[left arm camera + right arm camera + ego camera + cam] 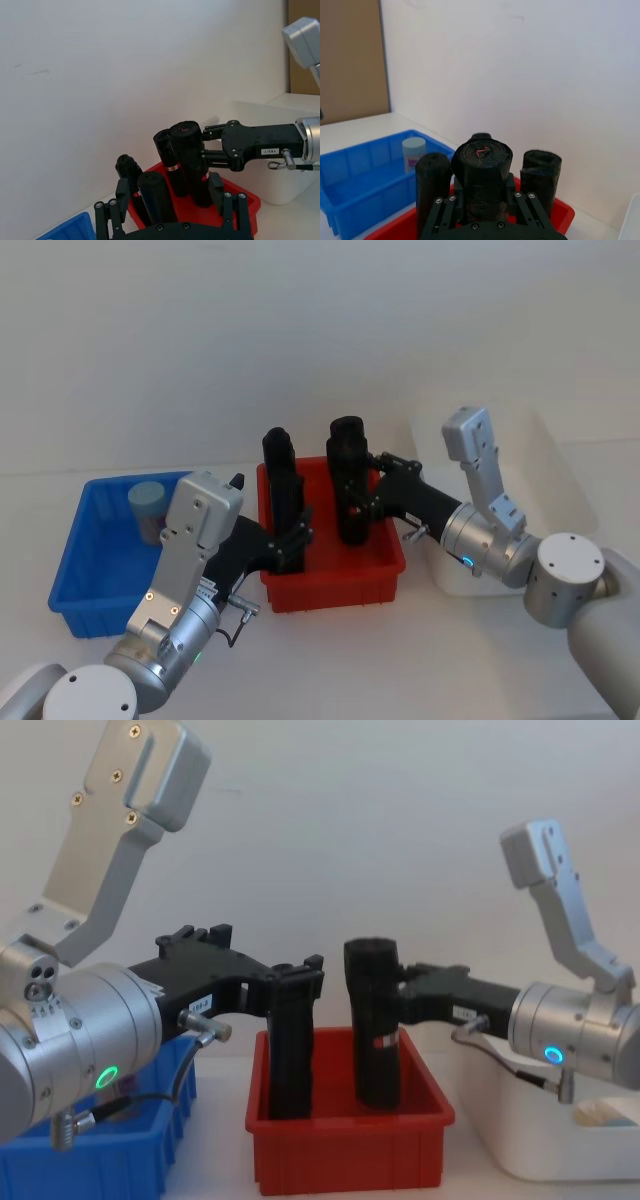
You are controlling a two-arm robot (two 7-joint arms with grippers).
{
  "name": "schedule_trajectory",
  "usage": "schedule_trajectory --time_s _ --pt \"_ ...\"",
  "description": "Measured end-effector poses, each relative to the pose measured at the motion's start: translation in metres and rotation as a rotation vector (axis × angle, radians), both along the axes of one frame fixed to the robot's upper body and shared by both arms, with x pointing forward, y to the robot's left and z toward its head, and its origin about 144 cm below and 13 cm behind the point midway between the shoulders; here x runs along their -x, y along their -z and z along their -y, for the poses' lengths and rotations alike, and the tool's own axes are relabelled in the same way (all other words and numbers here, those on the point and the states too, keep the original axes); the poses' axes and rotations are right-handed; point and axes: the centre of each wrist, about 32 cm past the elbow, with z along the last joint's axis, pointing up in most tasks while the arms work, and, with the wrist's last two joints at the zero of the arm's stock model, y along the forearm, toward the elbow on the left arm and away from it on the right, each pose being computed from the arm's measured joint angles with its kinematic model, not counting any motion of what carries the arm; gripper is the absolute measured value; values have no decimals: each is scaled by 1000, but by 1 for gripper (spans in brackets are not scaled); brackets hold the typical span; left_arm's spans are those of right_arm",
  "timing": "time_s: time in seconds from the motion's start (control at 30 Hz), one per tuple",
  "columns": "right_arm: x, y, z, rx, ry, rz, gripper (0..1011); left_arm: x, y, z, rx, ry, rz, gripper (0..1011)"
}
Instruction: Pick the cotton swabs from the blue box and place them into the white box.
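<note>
Both arms are reaching into the low red plastic bin (330, 585) in the middle of the white bench (300, 660), not into either of the task's boxes. The left hand (290, 985) is open around one tall black rolled pack (290, 1060) near the bin's left side, and the right hand (395, 990) is pinching another black rolled pack (375, 1030) further right; each pack is standing upright between the fingers, its base down in the bin.

The clear round tub of cotton swabs with the pale blue lid (148, 508) is sitting untouched in the far part of the bright blue ribbed plastic box (85, 580), on the robot's left. The large glossy white plastic box (560, 480) is standing on the right, beyond the red bin; what it holds is mostly hidden behind the right arm.

Judging from this, the transfer of that tub is not yet started: it needs grasping, carrying across the red bin and setting down in the white box.
</note>
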Motion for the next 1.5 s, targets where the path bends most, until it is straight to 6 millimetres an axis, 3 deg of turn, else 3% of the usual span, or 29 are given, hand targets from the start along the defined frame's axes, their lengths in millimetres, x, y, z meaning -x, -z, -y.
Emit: schedule_trajectory --time_s 0.7,1.5 --pt "44 -42 8 -66 153 169 454 0 0 0 0 0 0 1004" --pt "77 -61 39 -62 416 91 454 0 0 0 0 0 0 1004"
